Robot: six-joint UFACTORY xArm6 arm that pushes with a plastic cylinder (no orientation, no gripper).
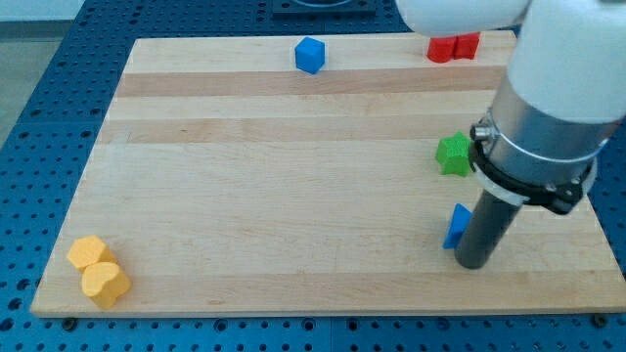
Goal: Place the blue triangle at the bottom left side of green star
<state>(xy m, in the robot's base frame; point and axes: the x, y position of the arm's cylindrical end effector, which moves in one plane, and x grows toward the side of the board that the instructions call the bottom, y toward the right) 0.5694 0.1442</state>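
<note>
The blue triangle point(456, 226) lies on the wooden board near the view's lower right, partly hidden by my rod. The green star point(454, 154) sits above it, its right side hidden by the arm's body. My tip point(472, 264) rests on the board just right of and slightly below the blue triangle, touching or nearly touching it. The triangle is directly below the star, a short gap apart.
A blue cube point(309, 55) sits at the view's top centre. Two red blocks point(453, 47) stand at the top right edge. Two yellow blocks point(98, 272) lie together at the bottom left corner. The board point(245, 196) rests on a blue perforated table.
</note>
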